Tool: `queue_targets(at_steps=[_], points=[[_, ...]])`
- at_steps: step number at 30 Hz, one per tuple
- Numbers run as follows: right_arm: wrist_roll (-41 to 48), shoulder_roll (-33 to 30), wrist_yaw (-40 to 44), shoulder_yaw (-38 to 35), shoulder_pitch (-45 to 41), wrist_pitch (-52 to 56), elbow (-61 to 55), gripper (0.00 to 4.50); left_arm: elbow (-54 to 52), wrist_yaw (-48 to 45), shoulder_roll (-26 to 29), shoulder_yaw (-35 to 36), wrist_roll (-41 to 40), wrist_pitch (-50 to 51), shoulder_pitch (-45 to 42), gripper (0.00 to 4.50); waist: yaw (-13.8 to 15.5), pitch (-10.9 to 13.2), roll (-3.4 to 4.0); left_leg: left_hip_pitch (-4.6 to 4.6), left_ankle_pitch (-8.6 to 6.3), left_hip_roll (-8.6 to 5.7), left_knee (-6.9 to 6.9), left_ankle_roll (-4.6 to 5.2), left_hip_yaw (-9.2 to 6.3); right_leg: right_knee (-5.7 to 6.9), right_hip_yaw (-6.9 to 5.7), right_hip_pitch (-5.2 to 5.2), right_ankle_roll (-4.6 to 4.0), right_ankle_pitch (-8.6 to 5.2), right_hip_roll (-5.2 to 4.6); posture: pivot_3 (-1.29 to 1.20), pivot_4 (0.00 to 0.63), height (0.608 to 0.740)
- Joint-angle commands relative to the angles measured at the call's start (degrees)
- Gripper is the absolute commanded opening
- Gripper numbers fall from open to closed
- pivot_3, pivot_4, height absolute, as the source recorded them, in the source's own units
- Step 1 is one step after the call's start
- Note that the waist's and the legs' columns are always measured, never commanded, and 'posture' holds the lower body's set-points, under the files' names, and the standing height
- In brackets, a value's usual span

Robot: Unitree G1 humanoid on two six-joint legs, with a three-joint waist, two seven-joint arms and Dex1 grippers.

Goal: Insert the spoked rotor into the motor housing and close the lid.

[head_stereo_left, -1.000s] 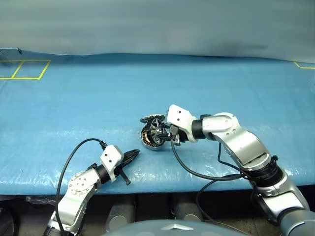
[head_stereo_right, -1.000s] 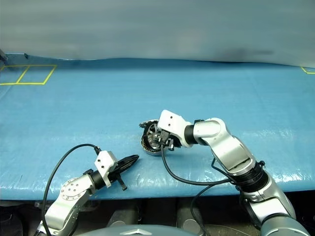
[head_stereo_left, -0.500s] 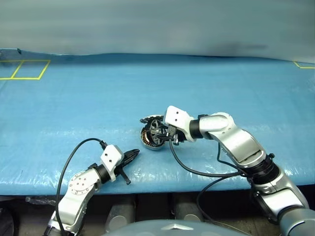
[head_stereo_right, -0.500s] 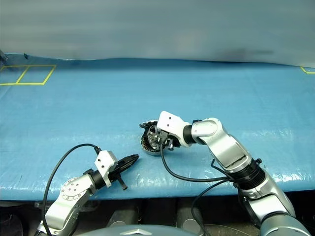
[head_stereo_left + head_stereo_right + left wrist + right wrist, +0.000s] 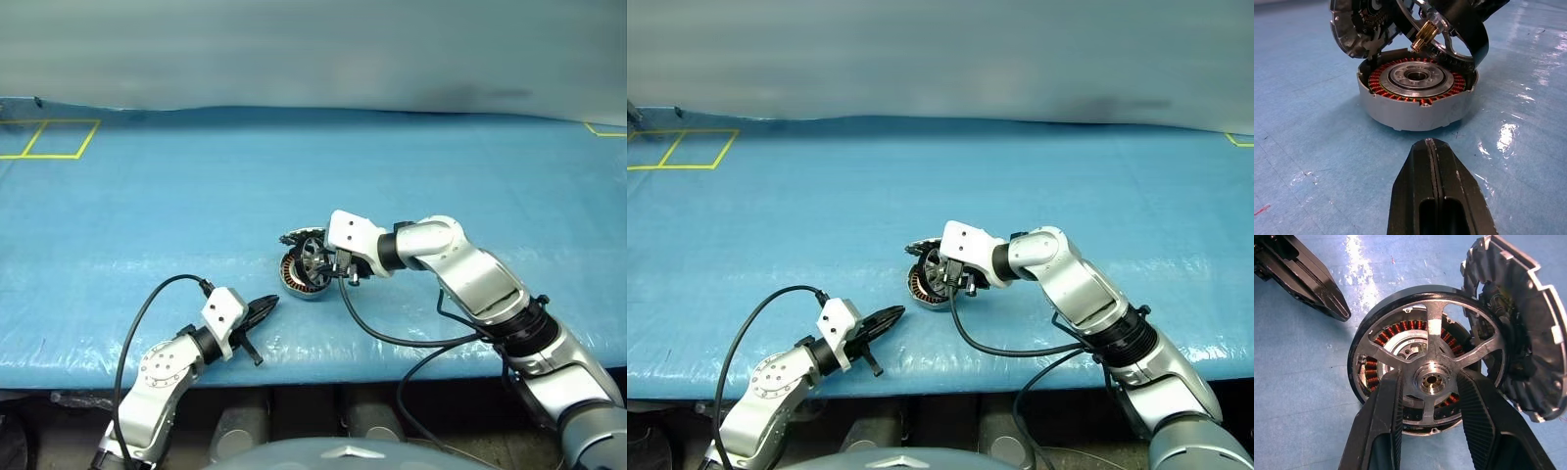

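Observation:
The motor housing, a grey cup with a copper winding ring, sits on the blue mat. My right gripper is shut on the hub of the spoked rotor. The black ring with pale spokes hangs tilted just over the housing's mouth. The lid stands on edge against the housing's far side, its inner face turned toward the rotor. My left gripper is shut and empty, resting low on the mat a short way in front of the housing and pointing at it.
Blue mat covers the whole table, with its front edge just behind my left arm. Yellow tape squares mark the far left corner. A black cable loops from my right wrist across the mat.
My right wrist has turned a little and edged left, keeping the rotor over the housing. The left arm has not moved.

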Motion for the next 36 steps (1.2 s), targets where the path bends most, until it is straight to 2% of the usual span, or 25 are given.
queue_targets(at_steps=[1, 23, 36], points=[[-1.55, -0.32, 0.48, 1.42, -0.96, -0.39, 1.7, 1.33, -1.69, 1.45, -0.33, 0.92, 0.89, -1.59, -0.07, 0.0, -0.04, 0.0, 0.0, 0.01, 0.0, 0.0, 0.0, 0.0, 0.0, 0.0, 0.0, 0.0, 0.0, 0.0, 0.0, 0.0, 0.15, 0.74], [-6.3, 0.45, 7.37, 8.61, -4.57, -2.95, 3.88, 1.33, -2.08, 1.7, -0.38, 0.39, 1.13, -1.19, -0.31, 0.0, -0.26, -0.14, -0.11, 0.08, 0.0, 0.01, -0.02, -0.01, -0.02, 0.01, 0.0, 0.06, 0.0, 0.0, 0.0, 0.0, 0.15, 0.74], [-6.05, 1.89, 7.4, 5.47, -5.02, -1.97, 1.71, 1.33, -1.52, 1.14, -0.53, -0.03, 1.06, -1.29, -0.41, 0.0, -0.35, -0.13, -0.1, 0.07, 0.0, 0.01, -0.12, -0.01, -0.02, -0.01, 0.0, 0.0, -0.02, -0.01, 0.0, 0.0, 0.15, 0.74]])
